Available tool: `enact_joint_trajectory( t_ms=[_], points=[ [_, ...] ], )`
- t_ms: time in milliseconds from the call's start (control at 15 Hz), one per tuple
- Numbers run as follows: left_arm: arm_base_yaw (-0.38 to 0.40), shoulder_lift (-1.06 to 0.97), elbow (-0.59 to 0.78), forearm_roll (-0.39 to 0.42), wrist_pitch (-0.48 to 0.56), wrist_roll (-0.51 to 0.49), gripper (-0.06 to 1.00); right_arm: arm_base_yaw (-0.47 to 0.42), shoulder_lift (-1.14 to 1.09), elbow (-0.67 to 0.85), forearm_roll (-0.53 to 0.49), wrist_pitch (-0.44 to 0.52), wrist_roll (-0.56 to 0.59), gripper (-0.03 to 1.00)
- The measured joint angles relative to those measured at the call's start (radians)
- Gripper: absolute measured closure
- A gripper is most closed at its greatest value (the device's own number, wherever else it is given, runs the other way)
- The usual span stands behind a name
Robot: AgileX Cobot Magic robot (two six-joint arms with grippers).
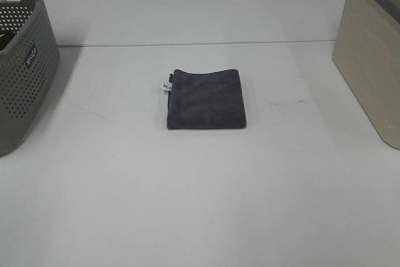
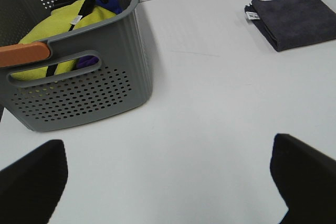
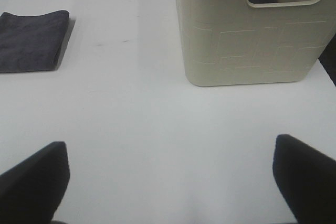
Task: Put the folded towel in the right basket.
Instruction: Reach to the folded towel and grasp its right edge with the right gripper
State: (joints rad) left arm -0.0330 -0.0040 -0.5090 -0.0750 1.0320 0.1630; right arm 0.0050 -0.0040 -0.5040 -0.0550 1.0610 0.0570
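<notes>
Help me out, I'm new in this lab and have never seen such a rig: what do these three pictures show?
This is a robot with two arms, each ending in a gripper. One picture comes from a camera mounted high, looking down on a white table. The other two come from cameras on the wrists. The two dark shapes in each are the fingers of the left gripper and the right gripper, both open and holding nothing. On the table lies a folded dark towel. To its left stands a grey perforated basket with a yellow cloth inside, and to its right a beige basket.
</notes>
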Motion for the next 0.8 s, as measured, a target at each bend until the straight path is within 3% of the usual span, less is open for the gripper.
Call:
enact_joint_trajectory(
  t_ms=[800],
  points=[
    [0.000, 0.000, 0.000, 0.000, 0.000, 0.000, -0.04, 0.000, 0.000, 0.000, 0.000, 0.000, 0.000, -0.02]
  ],
)
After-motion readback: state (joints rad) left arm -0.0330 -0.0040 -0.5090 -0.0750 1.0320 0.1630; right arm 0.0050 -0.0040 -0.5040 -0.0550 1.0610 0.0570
